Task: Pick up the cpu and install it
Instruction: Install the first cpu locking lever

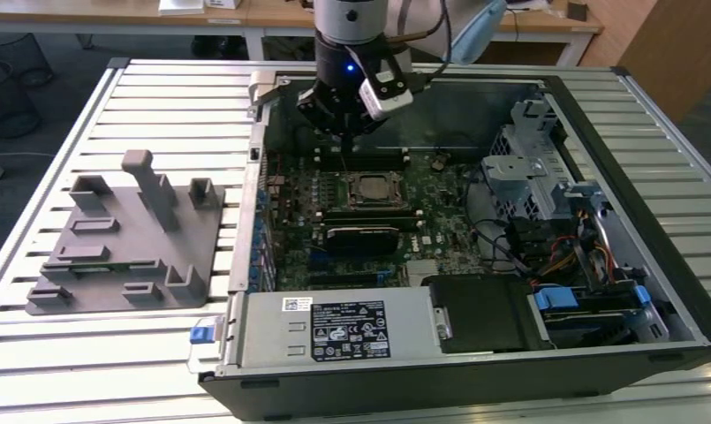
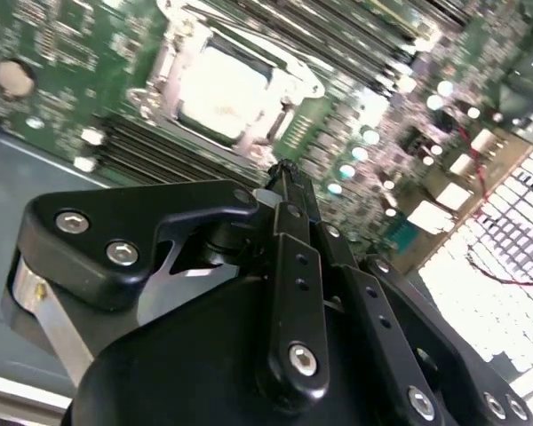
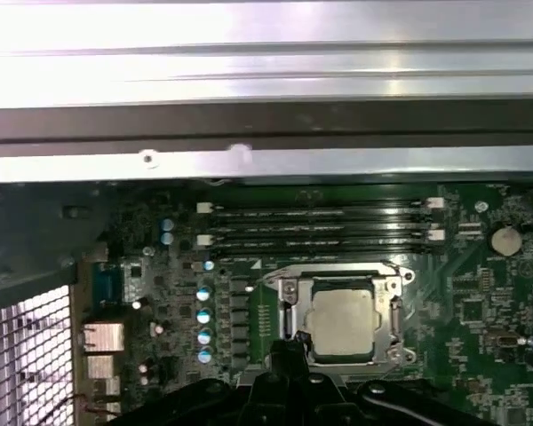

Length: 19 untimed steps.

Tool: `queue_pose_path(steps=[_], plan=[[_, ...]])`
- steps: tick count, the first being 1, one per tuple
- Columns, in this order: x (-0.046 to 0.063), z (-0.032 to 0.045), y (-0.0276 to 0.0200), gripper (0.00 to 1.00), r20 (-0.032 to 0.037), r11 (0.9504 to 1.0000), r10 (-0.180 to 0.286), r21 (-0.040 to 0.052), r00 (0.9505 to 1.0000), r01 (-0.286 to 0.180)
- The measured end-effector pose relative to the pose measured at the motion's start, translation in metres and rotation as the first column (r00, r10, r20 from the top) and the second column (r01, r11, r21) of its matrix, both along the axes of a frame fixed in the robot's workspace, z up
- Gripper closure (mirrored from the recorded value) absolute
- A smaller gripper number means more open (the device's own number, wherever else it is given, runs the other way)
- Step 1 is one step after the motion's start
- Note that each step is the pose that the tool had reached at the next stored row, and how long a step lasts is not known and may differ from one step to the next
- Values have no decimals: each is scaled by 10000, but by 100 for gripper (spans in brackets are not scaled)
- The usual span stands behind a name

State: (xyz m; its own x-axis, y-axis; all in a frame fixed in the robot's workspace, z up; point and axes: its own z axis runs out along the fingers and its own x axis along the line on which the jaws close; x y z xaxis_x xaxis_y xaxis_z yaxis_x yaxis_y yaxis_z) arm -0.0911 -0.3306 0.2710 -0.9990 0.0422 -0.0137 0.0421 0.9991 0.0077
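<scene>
At the near edge of the slatted tabletop (image 1: 96, 353) we find the open computer case (image 1: 450, 389), with the grey power supply (image 1: 331, 331) lying along its near wall. Toward the tabletop's edge on the exterior view's left, a grey moulded fixture (image 1: 132, 238) rests well apart from the arm. Further in, the motherboard (image 1: 450, 190) covers the case floor. The cpu (image 1: 369, 188) lies flat near the board's middle; in the first wrist view we see its pale metal top seated inside the socket frame (image 3: 396, 306). Beyond the socket, toward the far wall of the case, the gripper (image 1: 348, 137) hangs over the board near the memory slots (image 1: 385, 161), pointing down. Its jaws are drawn together and hold nothing. The gripper is near the cpu but not touching it.
</scene>
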Motion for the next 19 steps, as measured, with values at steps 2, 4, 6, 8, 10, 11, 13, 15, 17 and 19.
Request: queue_pose_path(steps=[2, 4, 6, 8, 10, 11, 13, 15, 17, 19], plan=[[-70, -12, 0, 89, 10, 10000, -1, 0, 10000, 1], [-122, -27, 2, 89, 16, 10000, 9, 1, 10000, -9], [-176, -41, 10, 89, 20, 10000, 13, -1, 10000, -13], [-222, -57, 34, 89, 25, 10000, 24, -7, 10000, -24], [-247, -70, 82, 89, 25, 10000, 38, -26, 10000, -38], [-254, -79, 112, 89, 27, 10000, 52, -33, 10000, -52], [-257, -95, 163, 89, 29, 10000, 87, -41, 10000, -87], [-258, -105, 209, 89, 28, 9999, 133, -46, 9999, -133], [-257, -117, 237, 89, 30, 9998, 209, -45, 9998, -209], [-255, -129, 255, 89, 31, 9995, 311, -48, 9995, -311]])
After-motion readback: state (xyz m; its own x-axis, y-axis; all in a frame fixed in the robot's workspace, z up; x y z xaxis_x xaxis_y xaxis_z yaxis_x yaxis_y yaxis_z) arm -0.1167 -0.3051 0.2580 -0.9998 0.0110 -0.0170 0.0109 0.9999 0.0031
